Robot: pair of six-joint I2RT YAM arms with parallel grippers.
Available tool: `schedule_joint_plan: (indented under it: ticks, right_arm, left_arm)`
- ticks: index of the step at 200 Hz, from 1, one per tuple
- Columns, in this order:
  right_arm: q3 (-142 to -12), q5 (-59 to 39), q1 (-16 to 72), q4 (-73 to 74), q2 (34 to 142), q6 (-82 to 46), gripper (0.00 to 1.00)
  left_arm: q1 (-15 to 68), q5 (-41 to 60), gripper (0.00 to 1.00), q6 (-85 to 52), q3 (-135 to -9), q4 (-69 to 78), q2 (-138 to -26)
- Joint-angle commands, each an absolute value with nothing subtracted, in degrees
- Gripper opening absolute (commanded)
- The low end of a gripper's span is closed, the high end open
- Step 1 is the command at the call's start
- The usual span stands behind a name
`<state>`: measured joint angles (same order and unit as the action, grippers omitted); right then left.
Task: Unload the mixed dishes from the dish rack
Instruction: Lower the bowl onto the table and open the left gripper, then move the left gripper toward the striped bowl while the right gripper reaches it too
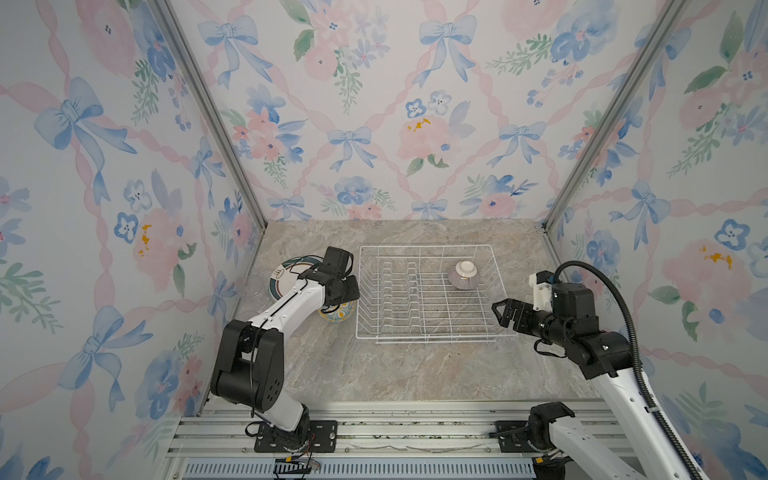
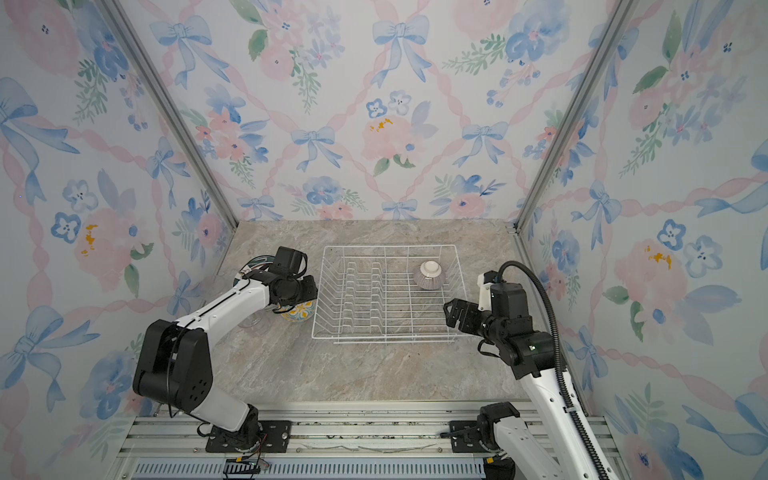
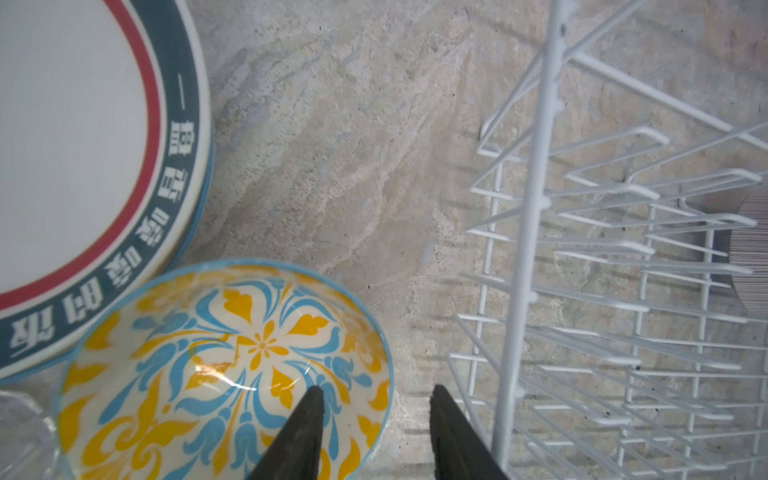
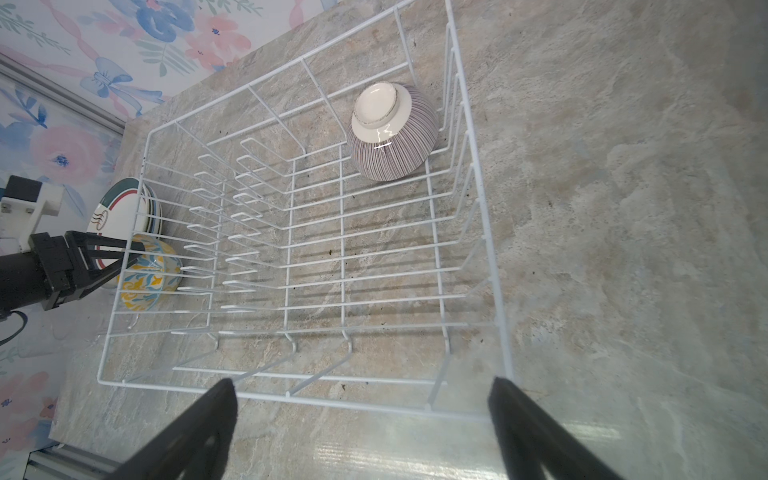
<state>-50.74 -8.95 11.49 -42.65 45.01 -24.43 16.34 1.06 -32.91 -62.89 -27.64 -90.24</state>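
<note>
Purple-striped ceramic bowl (image 4: 392, 141) sits upturned in the white wire dish rack (image 4: 341, 249) ahead of our right tool (image 4: 361, 388), jaws wide apart. Our left tool (image 3: 376, 399), jaws parted, straddles the rim of the yellow-blue patterned bowl (image 3: 208, 353).

— Left arm (image 1: 286, 303)?
— Elbow bent, forearm reaching forward, wrist tipped down; the left gripper (image 3: 376, 395) has its jaws partly apart.
— And the right arm (image 1: 621, 392)?
— Angled inward (held high), right gripper (image 4: 361, 390) spread wide, empty.
</note>
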Motion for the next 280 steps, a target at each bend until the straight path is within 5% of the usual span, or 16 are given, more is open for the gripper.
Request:
schedule_joint_plan:
  ticks: [1,91,148,197,280]
  right_arm:
    - [-50.6,-8.3,12.0,-41.6,45.2,-24.1,0.97]
    - [-54.0,-7.5,12.0,-38.9,51.5,-23.0,0.97]
    - [-59.5,-8.4,12.1,-32.2,64.6,-23.0,0.97]
    - [-62.6,-7.2,10.8,-28.5,71.0,-22.7,0.97]
    - [-60.8,-6.5,7.6,-23.5,74.4,-23.6,0.97]
  left_arm:
    - [16.4,1.8,0.46,-31.3,-65.2,-28.9,-91.6]
    - [16.3,2.0,0.63,-32.7,-65.9,-29.0,-81.1]
    - [26.4,3.4,0.83,-37.2,-71.8,-22.2,-77.7]
    - [34.2,7.7,0.98,-41.9,-77.5,-10.5,-90.4]
    - [37.7,14.5,0.98,-44.4,-95.9,-6.4,-114.1]
